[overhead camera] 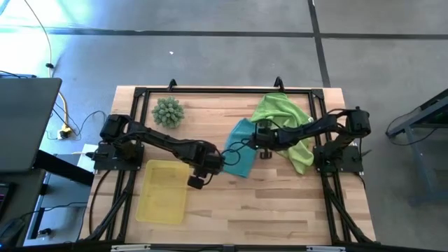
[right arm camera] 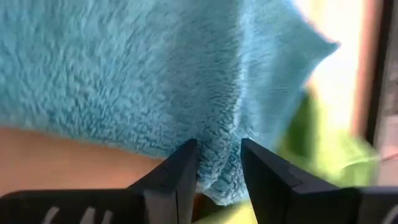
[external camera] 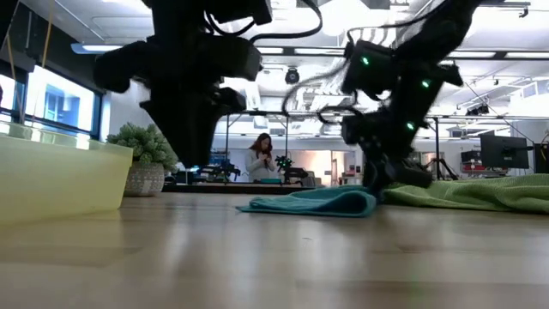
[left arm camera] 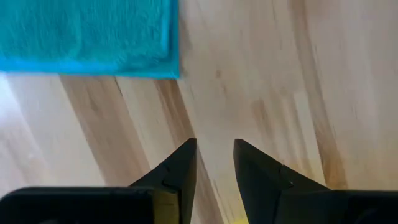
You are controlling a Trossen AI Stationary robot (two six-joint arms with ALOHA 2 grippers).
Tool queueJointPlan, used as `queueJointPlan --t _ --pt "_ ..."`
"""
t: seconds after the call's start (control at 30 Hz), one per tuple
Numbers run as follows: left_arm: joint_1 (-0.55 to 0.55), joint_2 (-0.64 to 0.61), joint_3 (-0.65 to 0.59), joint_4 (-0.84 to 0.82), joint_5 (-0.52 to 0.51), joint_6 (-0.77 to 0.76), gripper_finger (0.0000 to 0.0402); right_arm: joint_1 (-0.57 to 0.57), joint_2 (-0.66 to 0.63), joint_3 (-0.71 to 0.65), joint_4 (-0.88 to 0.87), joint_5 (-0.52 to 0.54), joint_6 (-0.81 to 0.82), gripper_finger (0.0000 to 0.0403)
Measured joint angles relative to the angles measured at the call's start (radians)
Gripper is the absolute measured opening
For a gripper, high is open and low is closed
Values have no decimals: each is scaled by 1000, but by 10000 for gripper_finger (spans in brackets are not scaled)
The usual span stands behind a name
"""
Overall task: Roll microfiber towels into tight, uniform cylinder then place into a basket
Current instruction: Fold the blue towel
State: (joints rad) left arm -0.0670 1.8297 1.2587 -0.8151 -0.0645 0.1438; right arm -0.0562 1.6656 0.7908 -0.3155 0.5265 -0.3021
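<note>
**Teal towel not yet gripped, roll not yet formed**

The teal towel (overhead camera: pixel 239 155) lies flat and loosely folded near the middle of the bench (overhead camera: pixel 280 203), its far side running under the heap of lime green towels (overhead camera: pixel 287 126) behind it. The right gripper (right arm camera: pixel 217 163) has its jaws narrowly apart with a fold of the teal pile bunched between them; they are not yet clamped on that edge. The left gripper (left arm camera: pixel 214 163) hovers over bare wood just beside the towel's near edge, jaws a narrow gap apart and holding nothing.

Risks, as I judge them:
- A pinch on one thin fold may slip, or drag the whole cloth across the wood instead of turning it over, giving a loose, lopsided roll.
- The teal cloth touches the lime towels; pulling it could drag them along or fold them into the roll.
- The two grippers are near each other at the towel, so a careless inward move could knock fingers together.

Room to work: open wood lies in front of the towel toward the near edge of the bench. The basket (overhead camera: pixel 162 190) sits just beside the left gripper, on the left near side, with nothing in it that I can see. The green potted plant stands well apart at the back left. The dark frame rails (overhead camera: pixel 210 91) bound the back and sides.
</note>
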Motion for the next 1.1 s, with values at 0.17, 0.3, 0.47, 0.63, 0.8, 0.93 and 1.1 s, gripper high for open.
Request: queueJointPlan --t 0.17,0.3,0.47,0.63,0.8,0.93,1.1 --pt "16 1 -67 150 -2 0 94 37 -37 79 -95 -67 39 115" --pt "21 1 -89 239 -31 33 97 88 -102 98 -157 -157 128 107" --pt "21 1 -100 292 -52 200 115 171 -196 96 -209 -249 282 89" --pt "27 11 -100 314 -60 382 147 256 -218 96 -191 -270 426 85" --pt "34 62 -100 339 -67 571 175 327 -168 96 -158 -271 486 111" --pt "34 99 -99 363 -135 687 181 368 -103 96 -110 -270 433 137" --pt "23 113 -98 372 -154 751 173 387 -27 96 -67 -270 358 149"
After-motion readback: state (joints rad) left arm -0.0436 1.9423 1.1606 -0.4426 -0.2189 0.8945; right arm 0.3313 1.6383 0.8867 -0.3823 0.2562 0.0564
